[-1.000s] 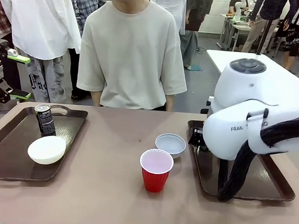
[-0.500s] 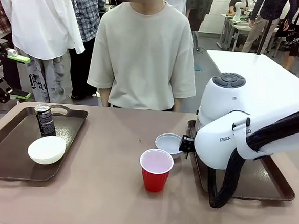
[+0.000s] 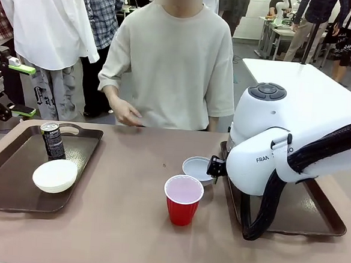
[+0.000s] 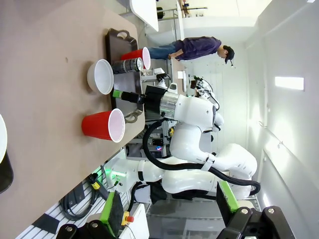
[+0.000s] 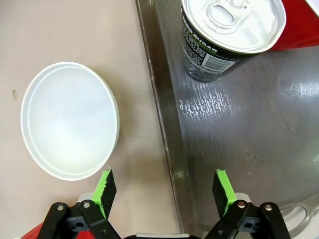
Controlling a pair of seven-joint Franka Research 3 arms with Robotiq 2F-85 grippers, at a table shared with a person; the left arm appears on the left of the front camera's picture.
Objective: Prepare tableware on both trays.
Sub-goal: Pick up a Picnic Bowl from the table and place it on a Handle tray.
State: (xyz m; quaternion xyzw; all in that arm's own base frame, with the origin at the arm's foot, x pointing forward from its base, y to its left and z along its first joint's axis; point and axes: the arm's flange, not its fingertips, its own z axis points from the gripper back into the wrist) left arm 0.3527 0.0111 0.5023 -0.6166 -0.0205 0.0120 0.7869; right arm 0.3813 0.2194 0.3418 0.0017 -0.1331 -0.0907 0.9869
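The right claw (image 5: 164, 191) hangs released, jaws wide, straddling the raised rim of the right tray (image 5: 259, 139). Outside that rim, beside one pad, the pale grey-blue bowl (image 5: 70, 119) sits mouth-up on the table. Ahead of the other pad a slim dark can (image 5: 232, 37) stands upright, its barcode showing and its print too small to read, with a red cup (image 5: 299, 25) behind it. The left claw (image 3: 26, 91) is released and empty, up beside the left tray's (image 3: 9, 180) far end.

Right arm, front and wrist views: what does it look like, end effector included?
The right arm is glossy white with rounded joints, a dark grey round cap on top and partial dark lettering reading FRAN. A thick black ribbed cable loops beside it. The right end effector has black linkage fingers tipped with green pads.
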